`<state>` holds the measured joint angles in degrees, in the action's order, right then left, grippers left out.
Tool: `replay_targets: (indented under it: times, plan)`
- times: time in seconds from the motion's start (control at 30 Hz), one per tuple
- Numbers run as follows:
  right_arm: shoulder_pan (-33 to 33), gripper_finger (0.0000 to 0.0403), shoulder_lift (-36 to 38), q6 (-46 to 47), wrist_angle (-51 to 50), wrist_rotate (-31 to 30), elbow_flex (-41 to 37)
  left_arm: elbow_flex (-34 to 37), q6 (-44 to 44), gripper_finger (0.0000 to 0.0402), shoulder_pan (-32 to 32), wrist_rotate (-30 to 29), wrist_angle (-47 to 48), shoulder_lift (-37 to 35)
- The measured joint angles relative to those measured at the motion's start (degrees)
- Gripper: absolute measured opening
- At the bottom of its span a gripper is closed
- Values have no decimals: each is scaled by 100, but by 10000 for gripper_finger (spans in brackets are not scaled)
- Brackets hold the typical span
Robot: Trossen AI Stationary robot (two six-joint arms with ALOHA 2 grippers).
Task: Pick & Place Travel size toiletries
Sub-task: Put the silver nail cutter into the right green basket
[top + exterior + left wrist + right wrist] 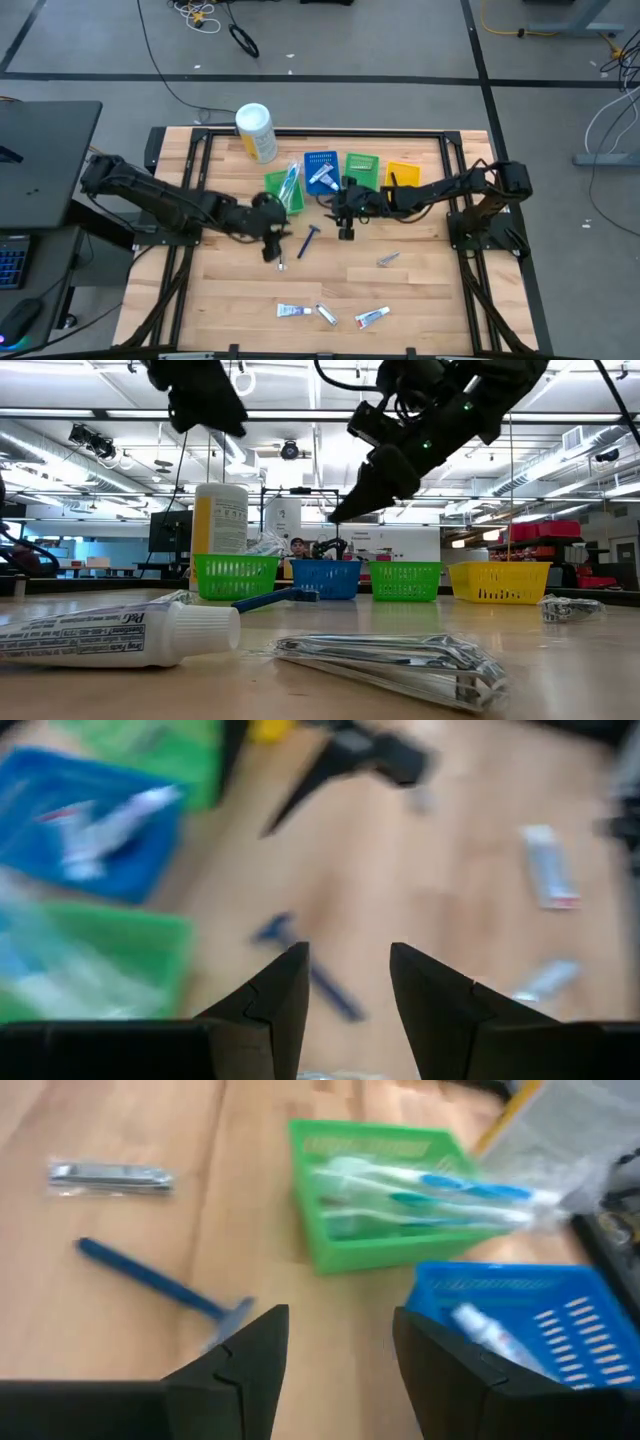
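Both grippers hover empty, fingers spread, over the counter's [420, 290] middle. The left gripper [273, 243] is beside a blue razor [308, 240]; the right gripper [346, 215] is near the blue bin [320, 158]. Three toothpaste tubes [295, 311] lie along the near edge, and a silvery packet [387, 259] lies between them and the bins.

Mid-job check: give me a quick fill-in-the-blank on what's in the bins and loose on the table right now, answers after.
1. The packaged toothbrushes lie across the ____ bin nearest the white canister.
2. A toothpaste tube lies in the ____ bin.
3. The loose razor on the table between the left gripper and the right gripper has a ____ handle.
4. Both grippers are ____, holding nothing.

Missing words: green; blue; blue; open
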<state>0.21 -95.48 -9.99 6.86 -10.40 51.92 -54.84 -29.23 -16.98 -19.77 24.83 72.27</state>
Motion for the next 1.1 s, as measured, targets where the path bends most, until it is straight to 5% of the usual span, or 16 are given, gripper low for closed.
replay_targets:
  times: [0.23,0.43,0.77,1.1]
  plan:
    - [482,191,0,467,-235,-6,-2,560,-198,151,-770,421,-1780,210]
    - [829,191,0,674,-151,-4,0,585,-146,140,-1521,432,-2932,1251]
    - [1361,191,0,1590,-183,-38,-1,132,-532,144,-2097,-288,-3087,2738]
    - [2297,191,-15,2356,-1033,-751,-2,154,-523,192,-2108,-1366,-3024,2820]
